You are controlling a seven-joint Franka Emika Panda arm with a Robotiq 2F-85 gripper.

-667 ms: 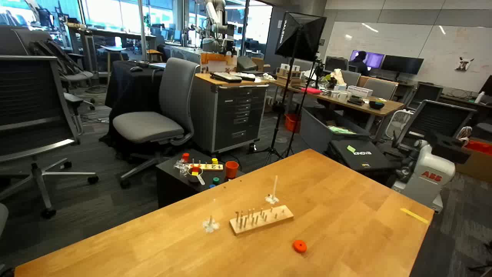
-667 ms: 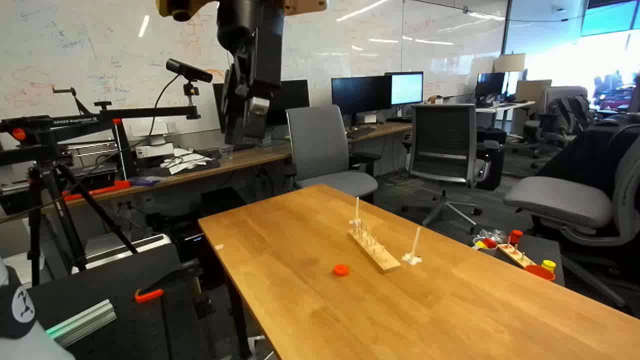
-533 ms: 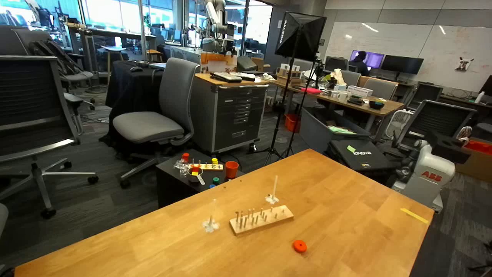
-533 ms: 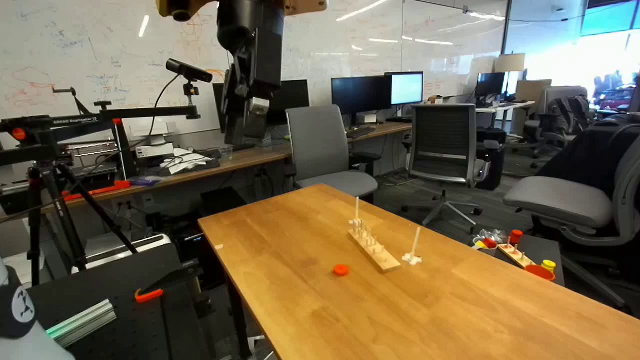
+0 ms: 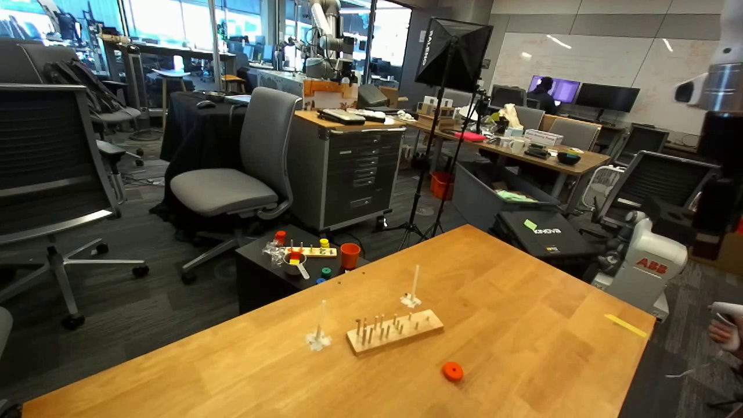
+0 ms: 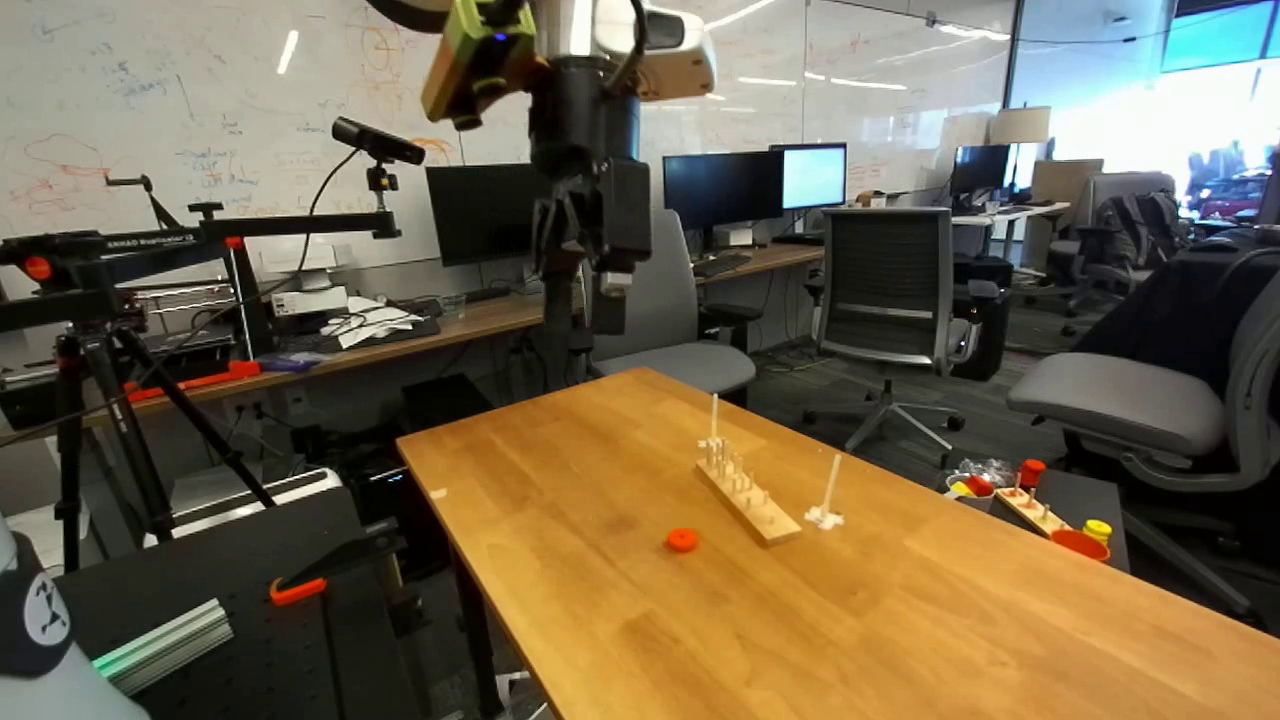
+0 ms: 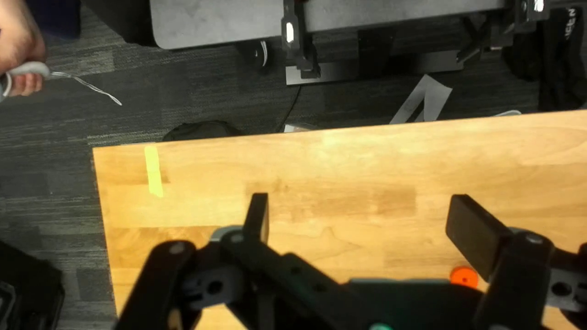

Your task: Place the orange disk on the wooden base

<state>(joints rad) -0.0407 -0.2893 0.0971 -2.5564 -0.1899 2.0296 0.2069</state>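
Note:
The orange disk [image 5: 453, 372] lies flat on the table, apart from the base; it also shows in an exterior view [image 6: 682, 540]. The wooden base [image 5: 417, 332] is a pale slab with several upright pegs; it also shows in an exterior view [image 6: 772, 524]. No disk is on it. My gripper [image 6: 582, 335] hangs high above the table's far end, fingers down. In the wrist view my gripper [image 7: 357, 213] is open and empty, fingers wide apart. There the disk [image 7: 463, 276] shows beside the right finger, far below, its lower edge hidden by the gripper. The base is out of the wrist view.
Two thin upright rods [image 5: 415, 284] [image 5: 320, 325] are taped to the table [image 5: 551, 325] near the base. Yellow tape [image 5: 627, 325] marks a corner. A hand holding a controller [image 7: 30, 69] is beyond the table edge. A side table holds toys [image 5: 349, 255].
The arm has moved down and to the right in an exterior view and has come in at the right edge of an exterior view. The disk and base have not moved.

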